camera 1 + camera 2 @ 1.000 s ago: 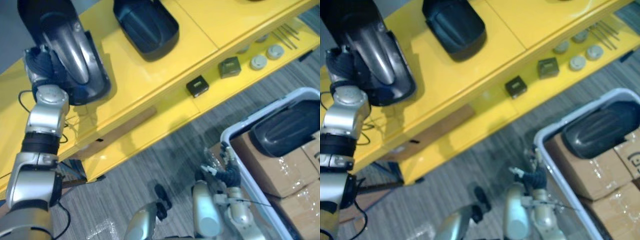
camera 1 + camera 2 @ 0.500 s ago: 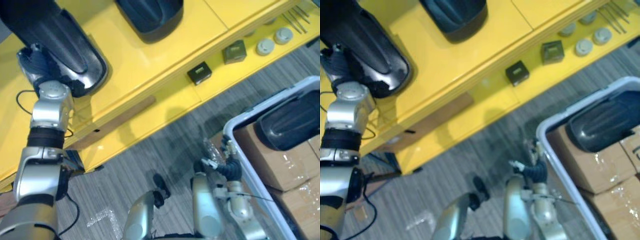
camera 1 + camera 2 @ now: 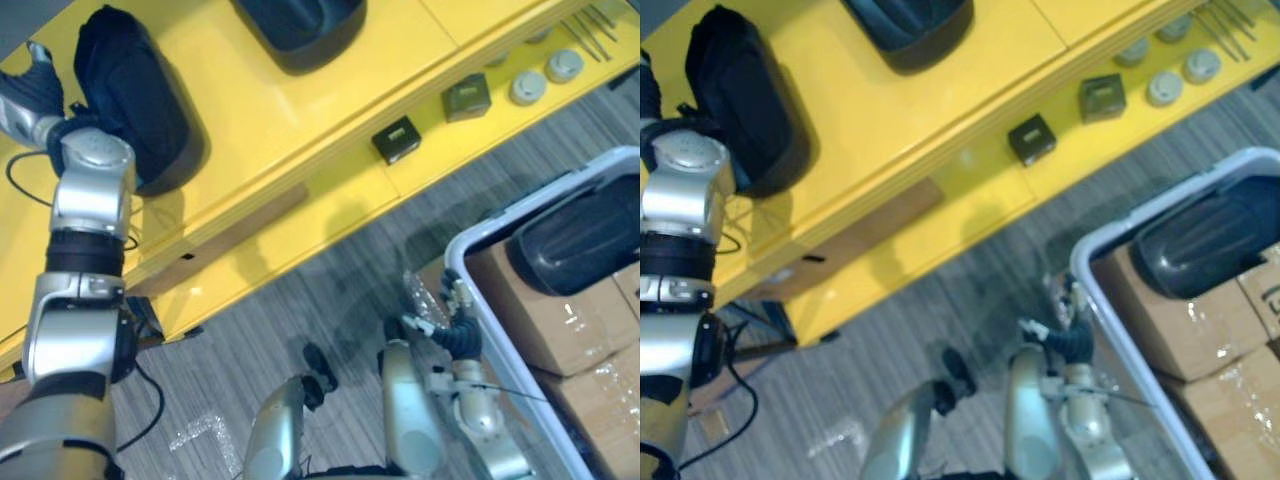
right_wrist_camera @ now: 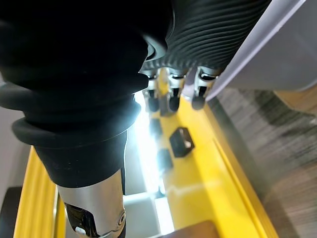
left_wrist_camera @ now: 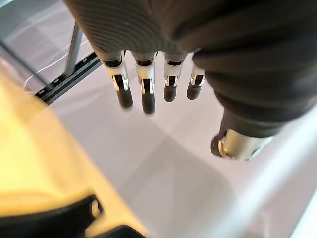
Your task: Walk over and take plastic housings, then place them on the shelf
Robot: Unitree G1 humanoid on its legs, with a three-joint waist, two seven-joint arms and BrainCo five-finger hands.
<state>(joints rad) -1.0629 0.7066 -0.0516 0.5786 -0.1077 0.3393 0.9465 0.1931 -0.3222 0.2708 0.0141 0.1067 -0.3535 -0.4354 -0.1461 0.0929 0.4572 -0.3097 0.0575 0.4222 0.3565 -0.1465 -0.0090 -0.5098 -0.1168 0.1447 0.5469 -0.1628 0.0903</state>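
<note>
Black rounded plastic housing (image 3: 135, 100): lies flat on the top level of the yellow shelf (image 3: 250, 130), just beside the left robot hand (image 3: 28, 92) and out of its grasp.

Left robot hand: fingers (image 5: 145, 94) straight, thumb apart, nothing between them; held up next to the housing towards the shelf's left part.

Right robot hand (image 3: 437, 318): hangs low over the grey striped floor (image 3: 300, 300), fingers (image 4: 173, 101) loose and empty, close to the rim of the white plastic bin (image 3: 458, 262).

Further out, a second black plastic housing (image 3: 300, 25) on the same top level, well apart from the first.

On the lower yellow level, two small dark square blocks (image 3: 397, 140), then pale round discs (image 3: 530, 88) and thin metal rods (image 3: 590, 25).

Inside the bin, a third black housing (image 3: 580, 235) atop brown cardboard boxes (image 3: 530, 320).
</note>
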